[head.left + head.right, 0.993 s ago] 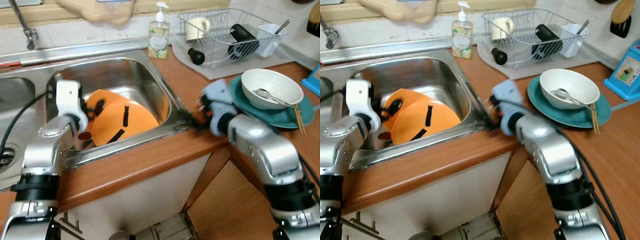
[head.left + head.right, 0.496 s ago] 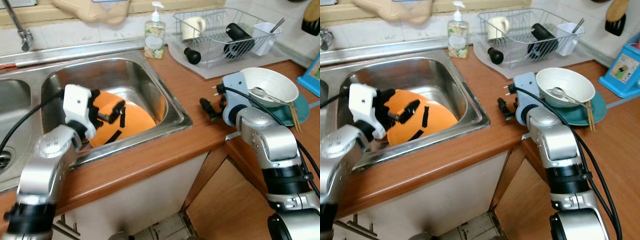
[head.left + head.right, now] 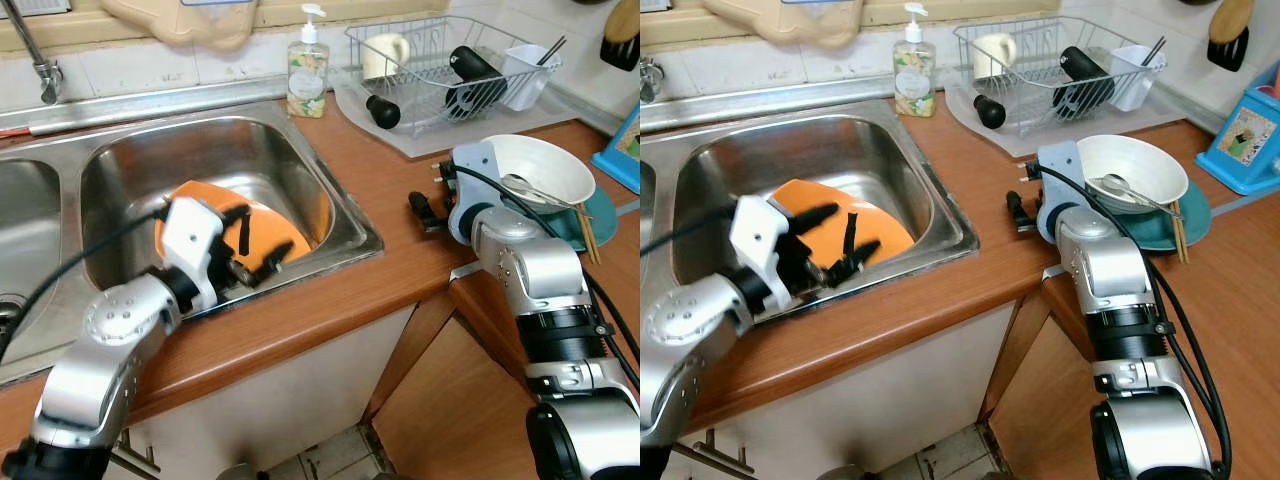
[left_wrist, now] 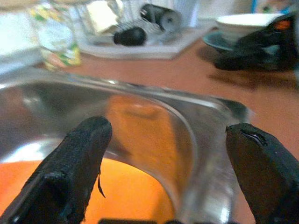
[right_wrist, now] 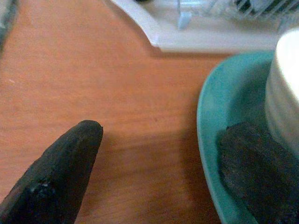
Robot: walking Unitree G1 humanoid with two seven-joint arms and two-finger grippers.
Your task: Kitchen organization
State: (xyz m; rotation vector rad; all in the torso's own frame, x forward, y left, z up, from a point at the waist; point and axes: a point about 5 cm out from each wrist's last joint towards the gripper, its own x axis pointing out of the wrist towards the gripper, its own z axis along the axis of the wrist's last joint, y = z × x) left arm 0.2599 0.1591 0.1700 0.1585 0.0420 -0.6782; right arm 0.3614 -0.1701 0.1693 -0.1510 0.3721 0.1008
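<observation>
**Two sets of jaws, two plates, only one about to bite**

Right gripper point(image 5: 154, 172) first: its jaws stand wide, one finger point(image 5: 56, 172) over bare wood, the other resting inside the rim of the teal plate point(image 5: 210, 121). So the rim sits between them, not yet pinched. To do this well, I'd say close gently and keep the lift level, because a white bowl point(image 3: 542, 170) with a spoon point(image 3: 530, 188) rides on that plate and chopsticks point(image 3: 592, 232) lean at its edge; a tilt could spill the lot. Behind the jaws the right forearm lies low along the desk point(image 3: 390, 180), elbow dropped off the front edge.

Over to the left gripper point(image 4: 168, 168): jaws wide, holding nothing, hovering above the orange plates point(image 3: 270, 228) that lie stacked in the steel sink point(image 3: 215, 140). The fingers point across the basin toward the near right wall. It likely needs to drop lower and catch a plate edge, minding that wall. The left arm reaches in over the sink's front lip, wrist nearly level.
</observation>
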